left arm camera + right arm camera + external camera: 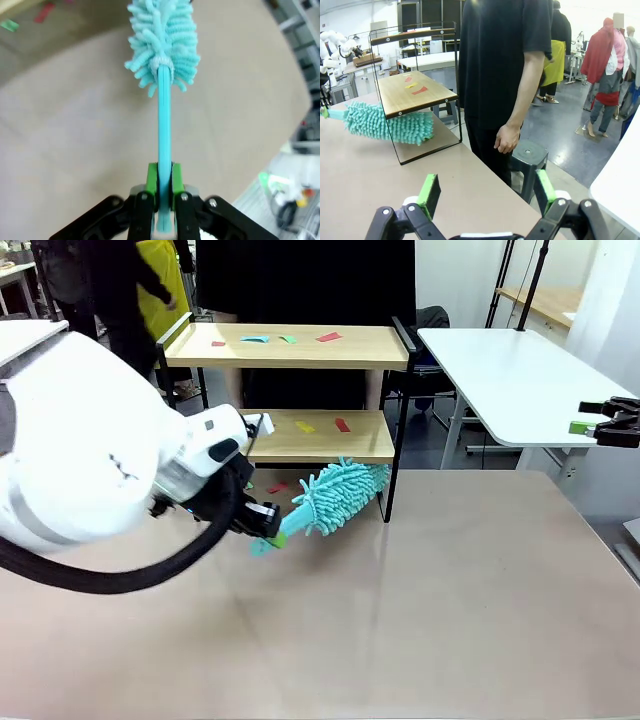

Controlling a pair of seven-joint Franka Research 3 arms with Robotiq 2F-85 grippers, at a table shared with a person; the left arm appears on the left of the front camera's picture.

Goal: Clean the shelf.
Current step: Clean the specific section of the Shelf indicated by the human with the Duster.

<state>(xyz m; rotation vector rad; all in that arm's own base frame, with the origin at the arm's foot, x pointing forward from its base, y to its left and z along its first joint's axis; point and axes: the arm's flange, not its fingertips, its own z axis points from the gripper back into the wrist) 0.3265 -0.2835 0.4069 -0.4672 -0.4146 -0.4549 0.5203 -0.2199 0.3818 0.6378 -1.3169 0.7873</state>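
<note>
The shelf (372, 346) stands at the far edge of the tan table (450, 590), just in front of a person in black (500, 60) whose hand (507, 139) hangs loose and holds nothing. Small coloured paper scraps (328, 337) lie on both wood boards. The left gripper (262, 525) is clamped on the flat handle of a turquoise duster (335, 498), whose fluffy head reaches under the lower board near the right front leg. The right gripper (600, 425) hangs well off to the right with its green-padded jaws spread wide, gripping nothing
</note>
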